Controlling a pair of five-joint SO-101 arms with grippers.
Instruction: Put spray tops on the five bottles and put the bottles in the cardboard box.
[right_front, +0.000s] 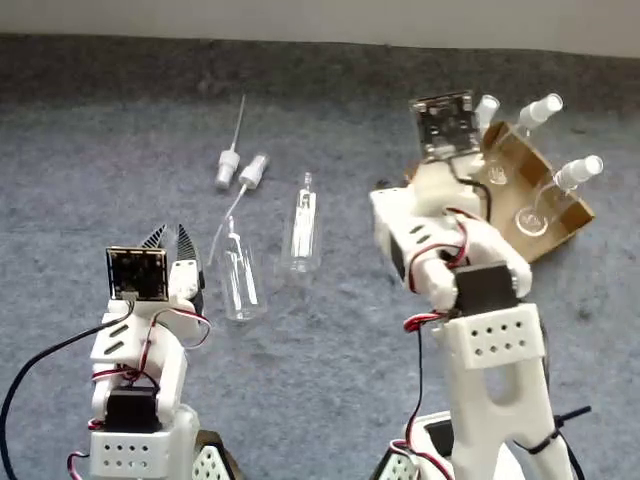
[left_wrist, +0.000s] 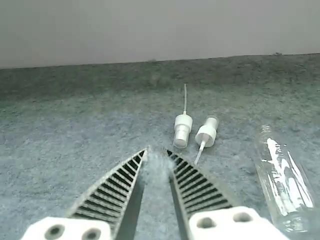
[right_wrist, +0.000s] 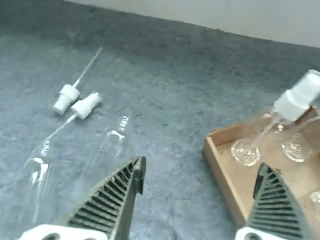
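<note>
Left end effector (left_wrist: 158, 152) sits low over the grey bench (right_front: 90, 180), fingers barely parted, empty. Just ahead lie two clear, uncapped plastic bottles (right_front: 240, 278), and beyond them two white spray tops with dip tubes (right_front: 228, 165). Further out, the right end effector (right_wrist: 201, 164) gapes wide, empty, by the brown cardboard box (right_wrist: 225, 170), where three capped bottles (right_front: 578, 172) stand. Bottle four looks next: pick up a top and steady a bottle.

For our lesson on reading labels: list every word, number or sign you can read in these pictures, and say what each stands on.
No text can be read.
The lying bottles, the loose spray tops and the cardboard box bear no visible print.
Any marks on the arms' circuit boards are too small to read.
</note>
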